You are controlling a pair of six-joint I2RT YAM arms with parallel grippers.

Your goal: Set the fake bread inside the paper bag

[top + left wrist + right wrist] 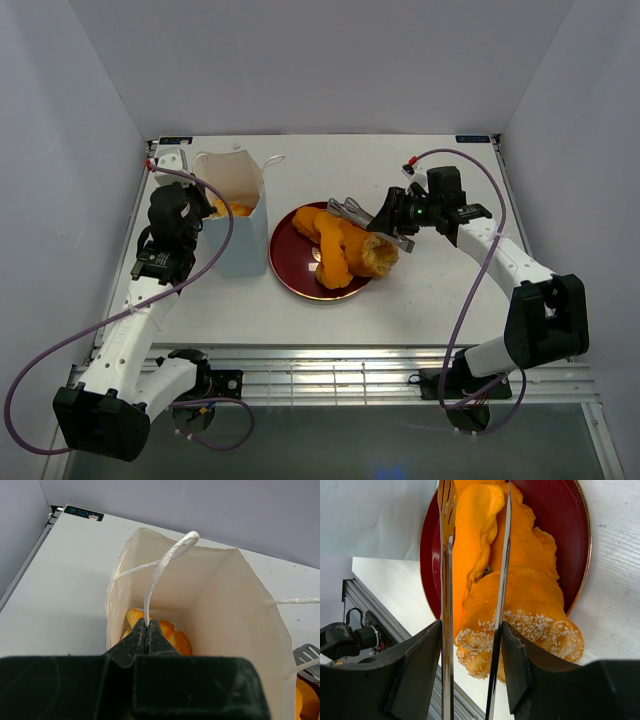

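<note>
Left end effector [146, 628] of mine pinches the cord [165, 562] of the paper bag [220, 595]; my right end effector [471, 635] holds tongs [446, 555] above the fake bread [520, 595]. Worktop corner sticker [83, 513] print looks illegible.

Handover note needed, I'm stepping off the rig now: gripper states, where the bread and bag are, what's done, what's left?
Left gripper: shut on the white cord handle of the upright white paper bag, which stands left of the plate.
Right gripper: half open, holding metal tongs, their arms apart over the glossy orange toy pastries heaped on the dark red round plate.
Done: some orange bread already lies in the bag.
Left: move the plate's heap into the bag.
</note>
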